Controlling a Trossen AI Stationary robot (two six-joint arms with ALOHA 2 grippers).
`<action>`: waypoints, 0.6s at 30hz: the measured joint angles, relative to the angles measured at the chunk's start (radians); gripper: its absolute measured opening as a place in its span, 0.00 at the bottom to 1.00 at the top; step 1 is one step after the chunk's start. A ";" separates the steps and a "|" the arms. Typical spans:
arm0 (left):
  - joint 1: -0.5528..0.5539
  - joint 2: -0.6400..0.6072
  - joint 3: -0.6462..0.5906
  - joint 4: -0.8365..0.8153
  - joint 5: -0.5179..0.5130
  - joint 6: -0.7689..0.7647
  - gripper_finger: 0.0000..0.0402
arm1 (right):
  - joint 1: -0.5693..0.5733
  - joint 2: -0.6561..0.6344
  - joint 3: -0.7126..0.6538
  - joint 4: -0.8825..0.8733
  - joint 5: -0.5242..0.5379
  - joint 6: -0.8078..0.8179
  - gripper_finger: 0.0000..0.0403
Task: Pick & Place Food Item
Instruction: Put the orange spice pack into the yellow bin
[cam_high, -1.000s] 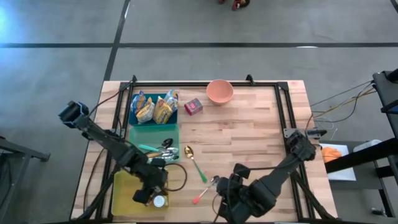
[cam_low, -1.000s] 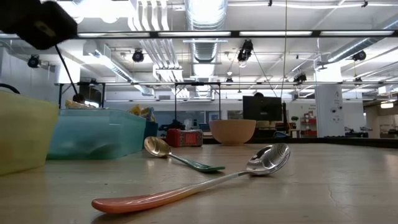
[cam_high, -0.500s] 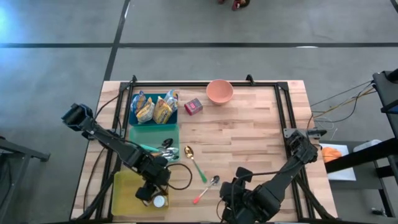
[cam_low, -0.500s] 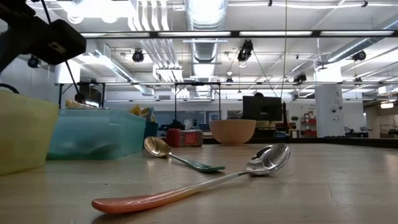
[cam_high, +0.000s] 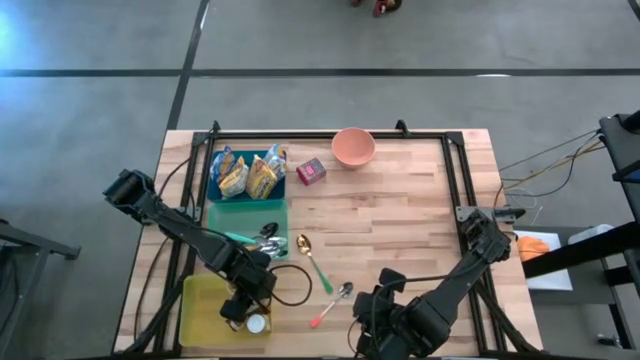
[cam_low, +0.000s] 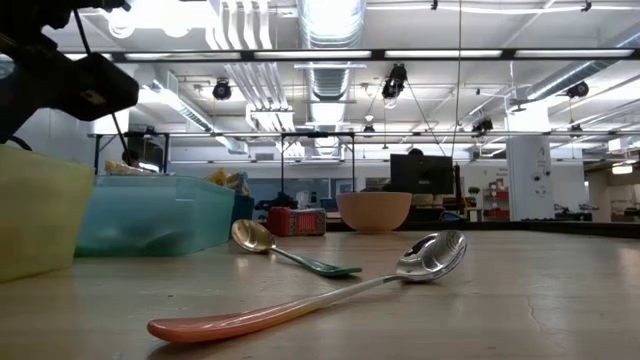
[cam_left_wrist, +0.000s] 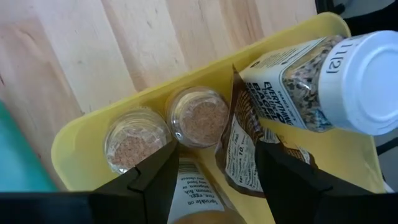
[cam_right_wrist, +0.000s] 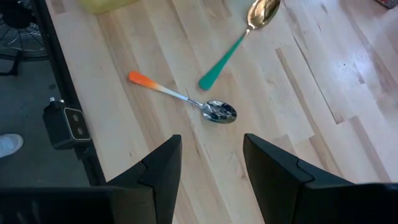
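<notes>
My left gripper (cam_left_wrist: 217, 146) hangs tipped down inside the yellow bin (cam_high: 200, 305) at the table's near left. Its fingers are apart on either side of a labelled bottle (cam_left_wrist: 194, 190) that lies in the bin. Beside the bottle are two small jars with tan contents (cam_left_wrist: 134, 142), a brown packet (cam_left_wrist: 244, 146) and a white-lidded seasoning jar (cam_left_wrist: 323, 78). My right gripper (cam_right_wrist: 211, 146) stands open above the table's near edge, over bare wood, with nothing between its fingers. My left gripper has the labelled bottle (cam_left_wrist: 186, 177) in the gap between its fingers, coming from above and slanting down. Whether either finger touches the bottle or the packet beside it, I cannot tell.
An orange-handled spoon (cam_high: 332, 303) and a green-handled spoon (cam_high: 314, 262) lie on the wood mid-table. A green bin (cam_high: 245, 215) with cutlery and a blue bin (cam_high: 248, 175) with snack packets stand behind the yellow one. A red box (cam_high: 311, 172) and a pink bowl (cam_high: 353, 147) sit at the far edge.
My left gripper has sunk lower into the yellow bin, tipping a little more; its arm shows lower in the low view. The gap between its fingers looks unchanged. The things on the table have stayed where they were.
</notes>
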 joint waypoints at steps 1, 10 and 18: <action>0.000 0.000 0.000 0.000 0.001 0.000 0.54 | 0.000 0.000 0.000 0.000 0.000 0.000 0.42; 0.000 0.000 0.000 0.000 0.009 0.002 0.54 | 0.001 0.000 0.000 0.000 0.000 0.000 0.42; 0.000 0.000 0.000 0.000 0.009 0.004 0.51 | 0.002 0.000 0.000 0.000 0.000 0.000 0.42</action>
